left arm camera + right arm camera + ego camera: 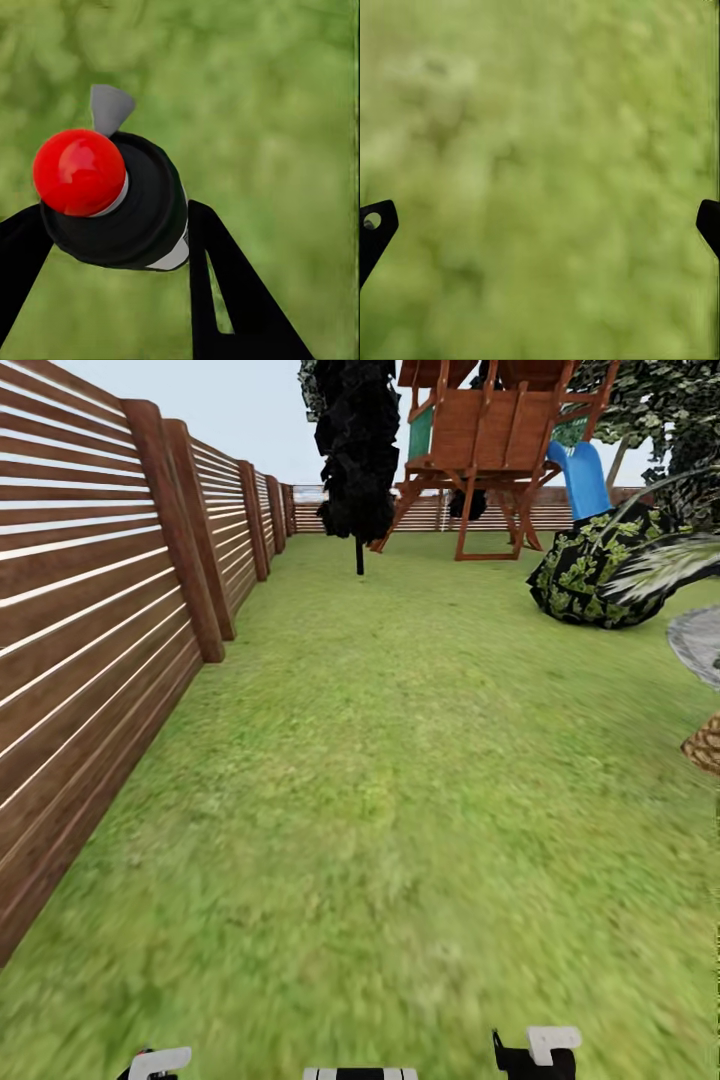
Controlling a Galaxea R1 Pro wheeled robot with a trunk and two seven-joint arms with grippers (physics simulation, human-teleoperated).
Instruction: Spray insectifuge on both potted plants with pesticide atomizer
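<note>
lawn [400, 780]: i'm driving across it beside the fence [90, 610].
left gripper [112, 247]: jaws clamped on a black, red-capped object [112, 202].
right gripper [540, 225]: jaws wide, empty, kept free.

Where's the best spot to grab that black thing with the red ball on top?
Squeeze the atomizer on its round black body from two opposite sides, below the red knob. That leaves the grey nozzle free. The left gripper seems to flank it just so.
</note>
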